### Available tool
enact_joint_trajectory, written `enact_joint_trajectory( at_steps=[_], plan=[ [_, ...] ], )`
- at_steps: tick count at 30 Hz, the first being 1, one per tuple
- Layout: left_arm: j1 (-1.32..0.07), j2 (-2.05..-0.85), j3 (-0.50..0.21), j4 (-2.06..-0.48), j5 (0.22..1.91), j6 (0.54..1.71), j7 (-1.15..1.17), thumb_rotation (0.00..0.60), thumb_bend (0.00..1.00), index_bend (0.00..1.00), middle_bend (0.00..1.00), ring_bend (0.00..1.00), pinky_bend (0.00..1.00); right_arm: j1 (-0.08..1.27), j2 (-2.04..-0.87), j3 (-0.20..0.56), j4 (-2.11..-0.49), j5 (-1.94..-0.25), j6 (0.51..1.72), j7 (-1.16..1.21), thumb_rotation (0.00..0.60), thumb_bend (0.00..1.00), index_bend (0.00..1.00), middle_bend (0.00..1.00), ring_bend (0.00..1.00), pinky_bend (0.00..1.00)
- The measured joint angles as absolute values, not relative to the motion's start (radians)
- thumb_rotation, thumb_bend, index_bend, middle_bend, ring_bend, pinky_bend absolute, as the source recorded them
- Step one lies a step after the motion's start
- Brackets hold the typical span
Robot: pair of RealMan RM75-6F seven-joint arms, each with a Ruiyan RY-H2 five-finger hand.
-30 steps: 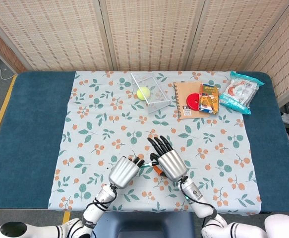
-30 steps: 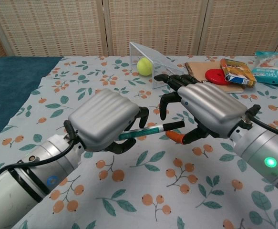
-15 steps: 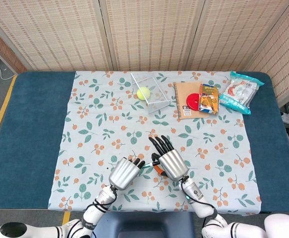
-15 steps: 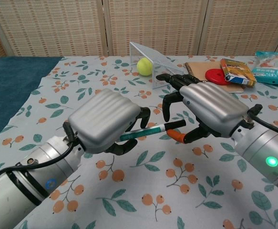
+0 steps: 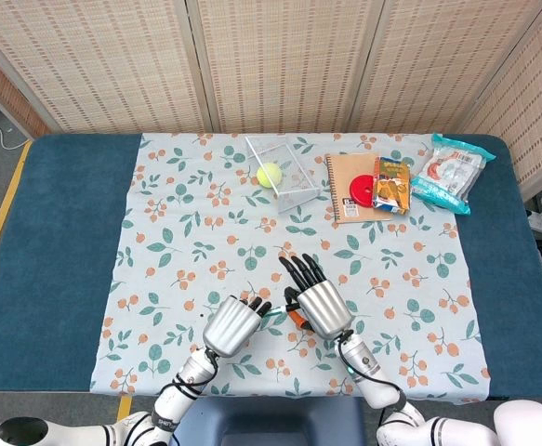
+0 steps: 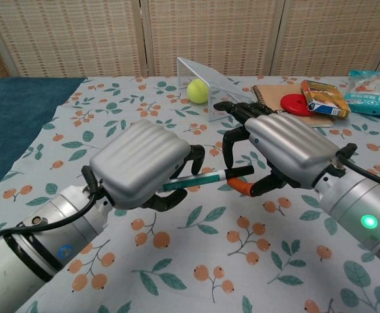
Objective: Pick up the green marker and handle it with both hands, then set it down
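Observation:
My left hand [image 6: 143,163] [image 5: 232,324] grips the green marker [image 6: 199,180] above the cloth near the table's front edge. The marker lies roughly level, and its black tip points right toward my right hand [image 6: 287,149] [image 5: 319,304]. That hand is closing its thumb and index finger around the tip. An orange cap-like piece [image 6: 240,186] shows just below the right hand's fingers. In the head view the marker [image 5: 275,310] is only a sliver between the two hands.
A clear plastic box [image 5: 284,172] with a yellow ball [image 5: 269,175] stands at the back centre. A notebook [image 5: 348,188] carries a red disc [image 5: 361,192] and a snack pack [image 5: 392,185]; a bagged packet [image 5: 449,173] lies far right. A floral cloth [image 5: 178,242] covers the table.
The left hand with the marker has shifted very slightly; the right hand stays at the tip. Otherwise nothing has visibly changed.

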State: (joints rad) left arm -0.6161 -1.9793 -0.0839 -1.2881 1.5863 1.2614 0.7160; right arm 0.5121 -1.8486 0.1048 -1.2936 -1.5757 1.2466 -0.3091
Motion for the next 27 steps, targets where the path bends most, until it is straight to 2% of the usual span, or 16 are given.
enact_joint_trajectory(
  at_steps=[15, 23, 27],
  plan=[
    [-0.612, -1.968, -0.082, -1.299, 1.598, 1.265, 0.701, 0.600, 0.66, 0.87, 0.96, 0.86, 1.00, 0.516, -1.862, 0.101, -1.275, -1.571, 1.256, -0.303, 0.600, 0.54, 0.87, 0.18, 0.00, 0.00],
    [-0.612, -1.964, -0.080, -1.300, 1.605, 1.266, 0.687, 0.600, 0.66, 0.87, 0.96, 0.86, 1.00, 0.523, -1.871, 0.093, -1.243, -1.599, 1.276, -0.283, 0.600, 0.56, 0.98, 0.25, 0.00, 0.00],
    [-0.612, -1.963, -0.082, -1.295, 1.607, 1.267, 0.675, 0.600, 0.67, 0.87, 0.96, 0.86, 1.00, 0.524, -1.880, 0.086, -1.212, -1.628, 1.314, -0.263, 0.600, 0.56, 1.00, 0.26, 0.03, 0.02]
  ],
)
